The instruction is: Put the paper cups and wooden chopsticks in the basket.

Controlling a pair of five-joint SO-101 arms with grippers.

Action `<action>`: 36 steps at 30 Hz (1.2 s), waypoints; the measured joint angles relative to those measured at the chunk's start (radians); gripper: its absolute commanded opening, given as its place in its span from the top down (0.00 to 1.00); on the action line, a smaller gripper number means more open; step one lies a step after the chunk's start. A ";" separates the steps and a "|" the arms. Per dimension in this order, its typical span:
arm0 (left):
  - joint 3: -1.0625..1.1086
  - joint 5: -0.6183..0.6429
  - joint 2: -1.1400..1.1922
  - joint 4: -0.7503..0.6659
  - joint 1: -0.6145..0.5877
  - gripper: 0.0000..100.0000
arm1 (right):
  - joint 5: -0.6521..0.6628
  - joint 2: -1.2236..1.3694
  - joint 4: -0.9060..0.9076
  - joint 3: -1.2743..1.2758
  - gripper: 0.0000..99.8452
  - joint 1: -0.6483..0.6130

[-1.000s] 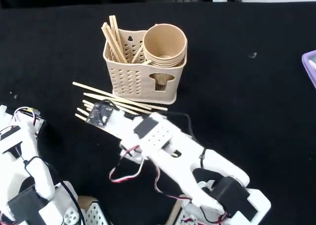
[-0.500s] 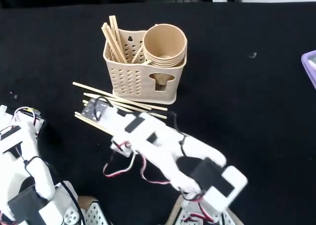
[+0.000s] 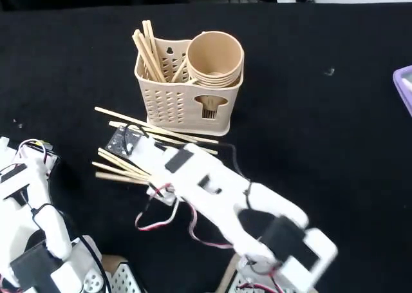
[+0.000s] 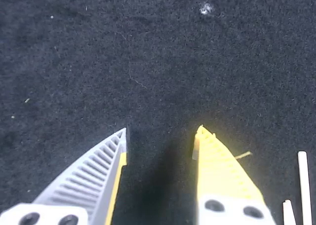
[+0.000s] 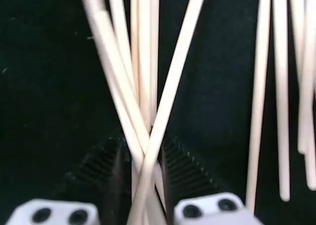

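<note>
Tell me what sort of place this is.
Probably a robotics test bench, not a kitchen: a table draped in black cloth, white robot arms mounted at its edge, and a basket staged with paper cups and chopsticks.

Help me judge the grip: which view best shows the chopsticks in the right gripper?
The right wrist view: the held chopsticks sit pinched between the fingers. The high view shows their ends fanning from under the arm. The left wrist view catches stick ends at its edge; which ones, unclear.

Stacked cups [image 3: 214,58] and chopsticks [image 3: 147,48] stand in the beige basket [image 3: 174,103]; more chopsticks lie before it, some pinched in the right gripper [image 5: 143,143].
</note>
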 measured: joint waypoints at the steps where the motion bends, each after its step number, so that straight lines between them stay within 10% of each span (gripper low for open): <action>1: 0.000 0.000 0.000 0.000 0.000 0.78 | 0.000 -0.029 0.000 0.020 0.99 0.000; 18: 0.000 0.000 0.000 0.000 0.000 0.78 | 0.000 -0.018 -0.021 0.089 0.83 -0.009; 36: 0.000 0.000 0.000 0.000 0.000 0.78 | -0.005 -0.014 0.008 0.046 0.99 -0.006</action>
